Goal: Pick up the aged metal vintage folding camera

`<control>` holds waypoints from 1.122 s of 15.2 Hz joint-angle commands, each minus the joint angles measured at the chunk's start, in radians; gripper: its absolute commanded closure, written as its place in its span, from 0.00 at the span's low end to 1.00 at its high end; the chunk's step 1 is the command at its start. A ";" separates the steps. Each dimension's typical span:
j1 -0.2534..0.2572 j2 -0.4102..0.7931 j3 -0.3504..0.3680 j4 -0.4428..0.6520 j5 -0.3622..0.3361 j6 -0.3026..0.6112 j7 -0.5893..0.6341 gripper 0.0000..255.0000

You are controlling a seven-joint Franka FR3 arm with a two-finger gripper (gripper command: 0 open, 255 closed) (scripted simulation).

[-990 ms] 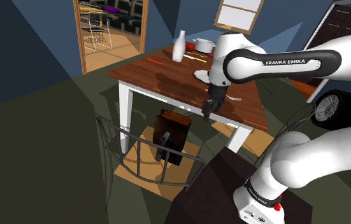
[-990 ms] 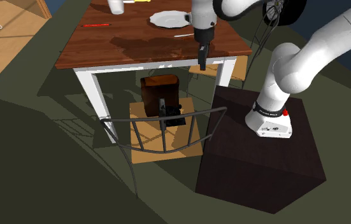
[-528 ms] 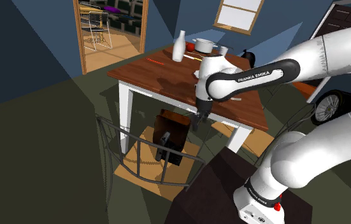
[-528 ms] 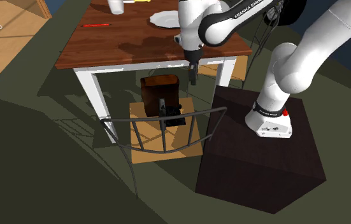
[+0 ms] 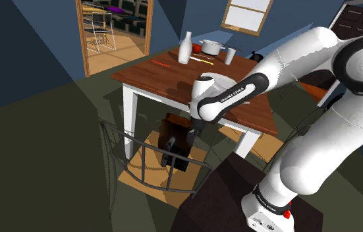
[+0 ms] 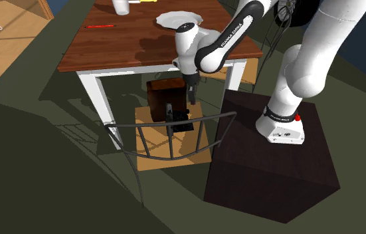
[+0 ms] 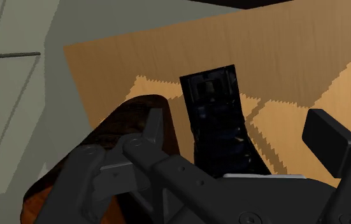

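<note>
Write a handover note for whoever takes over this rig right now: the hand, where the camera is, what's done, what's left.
The hand is open and empty, above the folding camera and not touching it.
The camera is black and sits on a tan wooden chair seat at the table, beside a dark brown box.
Done: the hand is lower than the tabletop and aimed at the camera.
Left: descend, close on the camera, lift.

camera (image 7: 213,121): black | chair seat (image 7: 282,57): tan, wood-grained | table (image 5: 160,78): reddish-brown, white legs
</note>
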 commanded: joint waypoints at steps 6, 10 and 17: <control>0.008 0.313 0.004 0.105 -0.046 0.207 -0.009 0.00; 0.013 0.429 -0.001 0.150 -0.068 0.276 -0.004 0.00; 0.021 0.516 -0.013 0.171 -0.084 0.342 0.012 0.00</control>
